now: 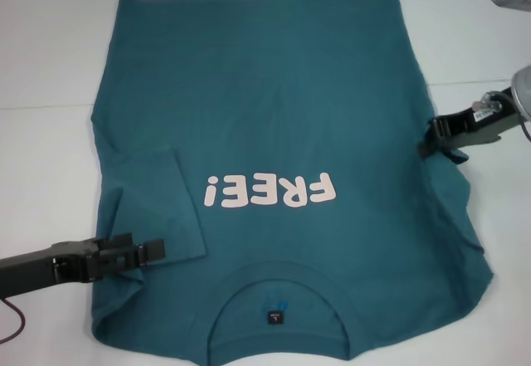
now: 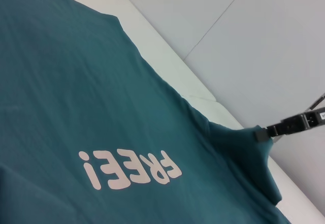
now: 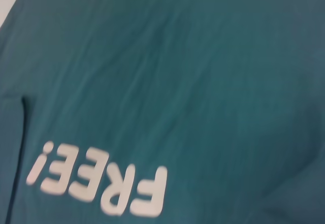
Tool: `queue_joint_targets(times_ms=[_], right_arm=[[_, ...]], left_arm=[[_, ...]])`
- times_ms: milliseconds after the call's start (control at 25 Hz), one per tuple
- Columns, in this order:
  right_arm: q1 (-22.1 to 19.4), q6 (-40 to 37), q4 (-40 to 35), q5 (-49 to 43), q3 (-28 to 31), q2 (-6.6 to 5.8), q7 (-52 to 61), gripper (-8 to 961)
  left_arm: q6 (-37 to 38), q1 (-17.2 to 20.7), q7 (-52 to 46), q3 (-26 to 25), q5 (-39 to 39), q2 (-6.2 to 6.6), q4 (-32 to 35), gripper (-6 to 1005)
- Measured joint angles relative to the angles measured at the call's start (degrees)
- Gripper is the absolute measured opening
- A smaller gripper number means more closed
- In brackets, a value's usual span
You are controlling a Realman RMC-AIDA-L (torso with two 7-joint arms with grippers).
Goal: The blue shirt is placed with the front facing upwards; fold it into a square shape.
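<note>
The blue shirt [image 1: 282,117] lies front up on the white table, its pink "FREE!" print [image 1: 271,192] in the middle and its collar [image 1: 278,300] at the near edge. One sleeve [image 1: 153,196] is folded inward and lies flat on the front. My left gripper [image 1: 156,251] hovers low at that sleeve's near edge, open, holding nothing. My right gripper [image 1: 431,138] is shut on the shirt's opposite side edge. The left wrist view shows that fabric [image 2: 244,148] drawn up into a peak at the right gripper [image 2: 260,134]. The right wrist view shows only the shirt [image 3: 177,71] and its print [image 3: 99,183].
The white table [image 1: 50,59] extends beyond the shirt on both sides and at the far end. A seam line crosses the table [image 1: 473,81] at the far right. A thin dark cable [image 1: 12,320] loops beside my left arm.
</note>
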Motion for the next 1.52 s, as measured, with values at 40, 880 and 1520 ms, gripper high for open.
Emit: queue_joint_targets(times_ms=[40,880,1520], right_arm=[[0.01,0.65,0.03,0.00,-0.14,0.01,0.41,10],[1.74,12.59,7.10,-2.16,-7.64,1.11,5.09,14],[1.38,12.00,7.85,1.47,-8.68,1.38,4.89,59]], left_arm=[[0.00,0.00,-0.01,0.01,-0.07,0.00,0.00,936],[-1.41,-0.22,-0.47,0.01,-0.35,0.00,-0.48,935],[-1.49,-0.05,-0.46,0.01,-0.34,0.00,-0.63,934]])
